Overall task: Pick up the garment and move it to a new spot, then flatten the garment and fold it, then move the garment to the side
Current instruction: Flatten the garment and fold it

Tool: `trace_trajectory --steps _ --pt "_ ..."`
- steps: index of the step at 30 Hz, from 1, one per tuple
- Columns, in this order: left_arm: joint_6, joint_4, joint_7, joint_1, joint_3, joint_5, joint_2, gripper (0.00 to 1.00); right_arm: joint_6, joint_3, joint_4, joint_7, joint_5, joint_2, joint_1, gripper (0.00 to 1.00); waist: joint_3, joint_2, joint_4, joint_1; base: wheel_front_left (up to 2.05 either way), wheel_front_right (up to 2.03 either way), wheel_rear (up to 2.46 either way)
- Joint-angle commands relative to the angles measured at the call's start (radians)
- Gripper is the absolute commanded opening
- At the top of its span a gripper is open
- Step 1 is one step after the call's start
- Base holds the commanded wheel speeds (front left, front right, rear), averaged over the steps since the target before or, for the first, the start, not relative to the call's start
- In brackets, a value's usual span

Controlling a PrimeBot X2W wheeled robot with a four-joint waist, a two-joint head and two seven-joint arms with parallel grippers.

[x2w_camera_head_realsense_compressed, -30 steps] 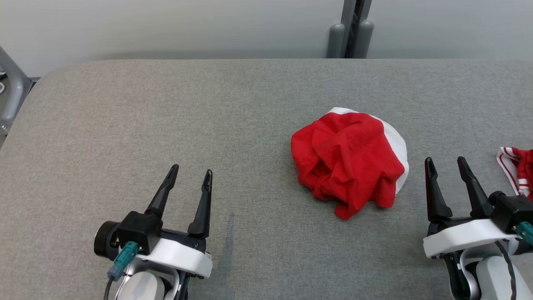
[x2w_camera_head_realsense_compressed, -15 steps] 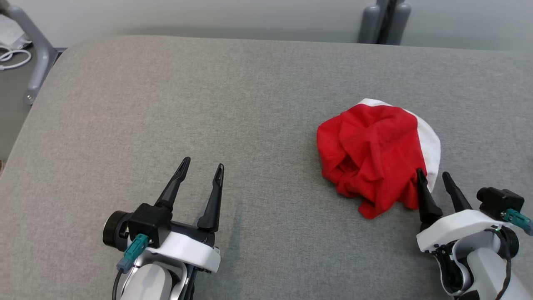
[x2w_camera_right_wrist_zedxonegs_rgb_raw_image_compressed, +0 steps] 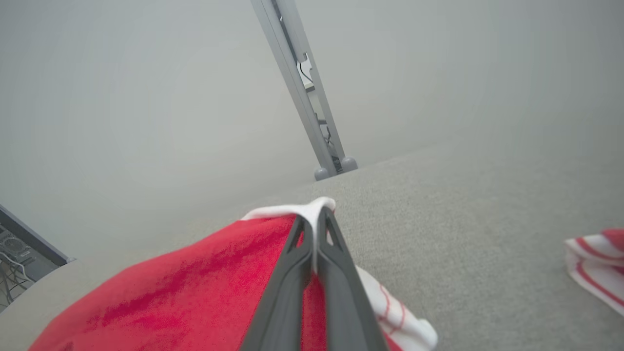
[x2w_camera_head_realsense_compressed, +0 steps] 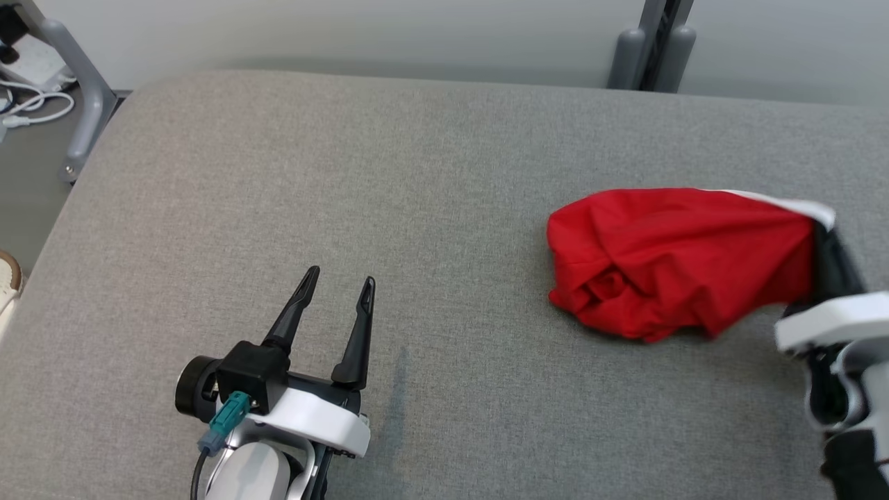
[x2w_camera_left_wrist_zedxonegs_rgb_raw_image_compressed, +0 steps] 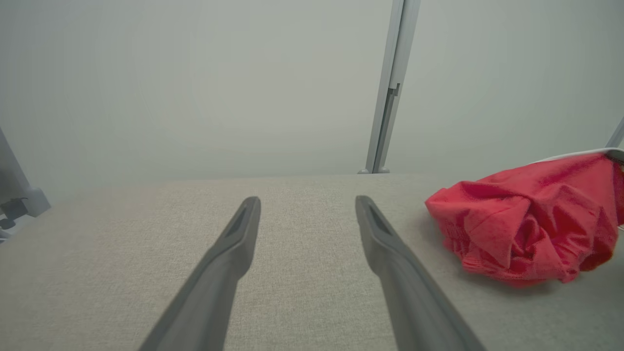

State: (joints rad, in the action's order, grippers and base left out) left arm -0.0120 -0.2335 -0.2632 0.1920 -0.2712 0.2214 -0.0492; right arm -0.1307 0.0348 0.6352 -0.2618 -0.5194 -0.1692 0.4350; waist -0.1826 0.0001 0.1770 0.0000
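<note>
The garment (x2w_camera_head_realsense_compressed: 667,260) is a crumpled red cloth with a white edge, lying on the right half of the grey table (x2w_camera_head_realsense_compressed: 417,173). My right gripper (x2w_camera_head_realsense_compressed: 826,236) is shut on its white edge at the right end, lifting that end off the table. In the right wrist view the two fingers meet with white fabric of the garment (x2w_camera_right_wrist_zedxonegs_rgb_raw_image_compressed: 185,287) pinched between them at my right gripper (x2w_camera_right_wrist_zedxonegs_rgb_raw_image_compressed: 314,219). My left gripper (x2w_camera_head_realsense_compressed: 337,292) stands open over bare table at the lower left, well apart from the cloth. In the left wrist view the garment (x2w_camera_left_wrist_zedxonegs_rgb_raw_image_compressed: 526,224) lies to the right of my left gripper (x2w_camera_left_wrist_zedxonegs_rgb_raw_image_compressed: 307,207).
A second red-and-white striped cloth (x2w_camera_right_wrist_zedxonegs_rgb_raw_image_compressed: 594,265) lies on the table to the right in the right wrist view. A grey post (x2w_camera_head_realsense_compressed: 649,45) rises behind the table's far edge. A grey frame leg and cables (x2w_camera_head_realsense_compressed: 76,97) stand off the table's left corner.
My right gripper has gone from open beside the garment to shut on its white edge, and pulled that end up and to the right. The head view has shifted. The left gripper has stayed put.
</note>
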Motion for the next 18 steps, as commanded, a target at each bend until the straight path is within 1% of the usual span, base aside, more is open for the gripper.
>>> trace_trajectory --steps 1,4,6,10,12,14,18 --pt "0.005 -0.001 -0.001 -0.003 0.001 0.006 -0.004 1.00 0.000 0.031 -0.024 -0.005 0.030 -0.021 0.033 0.00 0.022 -0.0001 -0.002 0.0000 0.00 0.00 0.00" --pt "0.006 -0.003 -0.001 -0.011 -0.001 0.011 -0.004 1.00 0.000 0.050 -0.055 -0.005 0.063 -0.032 0.061 0.00 0.040 -0.0001 -0.002 0.0000 0.00 0.00 0.00" --pt "0.006 0.000 -0.001 -0.023 0.002 0.035 -0.004 1.00 0.000 0.057 -0.090 -0.005 0.091 -0.041 0.088 0.00 0.059 -0.0001 -0.001 0.0000 0.00 0.00 0.00" --pt "0.004 0.000 -0.001 -0.038 0.001 0.051 -0.004 1.00 0.000 0.030 -0.183 -0.005 0.146 -0.043 0.134 0.00 0.090 -0.0001 0.008 0.0000 0.00 0.00 0.00" --pt "0.003 0.001 -0.001 -0.047 0.001 0.051 -0.004 1.00 0.000 -0.010 -0.227 -0.005 0.176 -0.034 0.142 0.00 0.104 -0.0001 0.015 0.0000 0.00 0.00 0.00" --pt "0.001 0.001 -0.001 -0.056 0.001 0.050 -0.004 1.00 0.000 -0.077 -0.255 -0.005 0.204 -0.021 0.138 0.00 0.114 -0.0001 0.022 0.0000 0.00 0.00 0.00" --pt "0.000 -0.001 -0.001 -0.074 0.002 0.048 -0.003 1.00 0.000 -0.251 -0.240 -0.005 0.230 0.020 0.106 0.00 0.127 -0.0001 0.036 0.0000 0.00 0.00 0.00"
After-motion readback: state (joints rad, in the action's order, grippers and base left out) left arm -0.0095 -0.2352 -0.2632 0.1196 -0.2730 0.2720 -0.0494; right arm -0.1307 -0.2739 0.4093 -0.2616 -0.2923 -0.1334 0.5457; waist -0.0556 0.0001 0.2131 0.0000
